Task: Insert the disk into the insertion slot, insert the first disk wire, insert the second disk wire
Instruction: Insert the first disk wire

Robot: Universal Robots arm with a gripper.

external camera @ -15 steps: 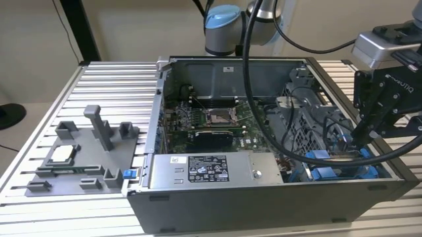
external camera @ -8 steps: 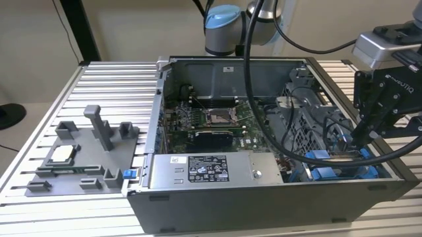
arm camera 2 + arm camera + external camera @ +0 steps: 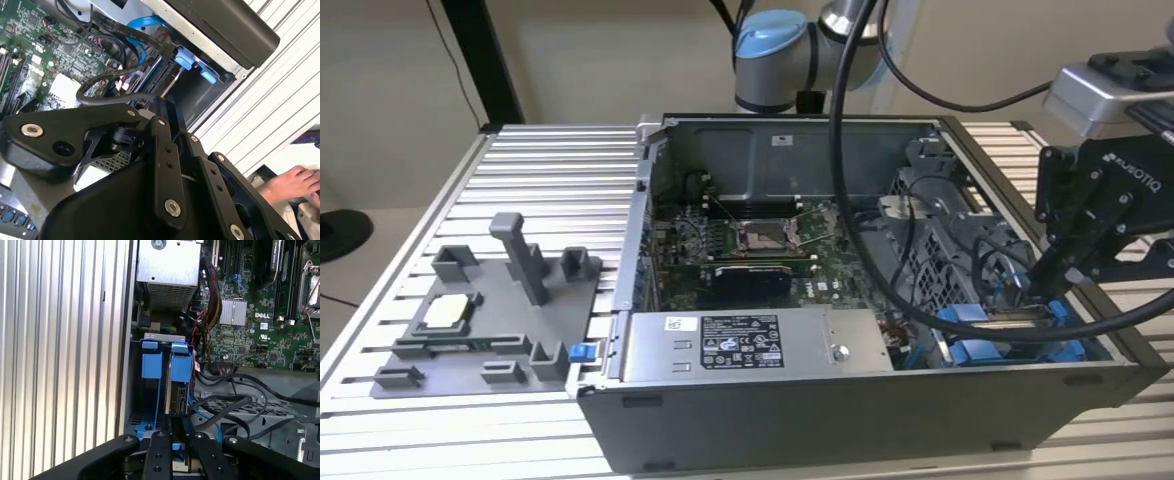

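The gripper [image 3: 1042, 288] hangs over the corner of the open computer case [image 3: 854, 425] at the exterior view's right, just past the power-supply box [image 3: 747, 345]. In the first wrist view its fingers [image 3: 159, 450] are clenched shut. The disk stands on edge in the insertion slot [image 3: 137, 390], its blue carrier beside the slot's blue rail. Black cables [image 3: 225, 407] loop close by.

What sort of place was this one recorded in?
Likely a robotics lab bench, not an office: an open PC case sits on a ribbed aluminium table, with a robot arm reaching into it and a grey parts fixture alongside.
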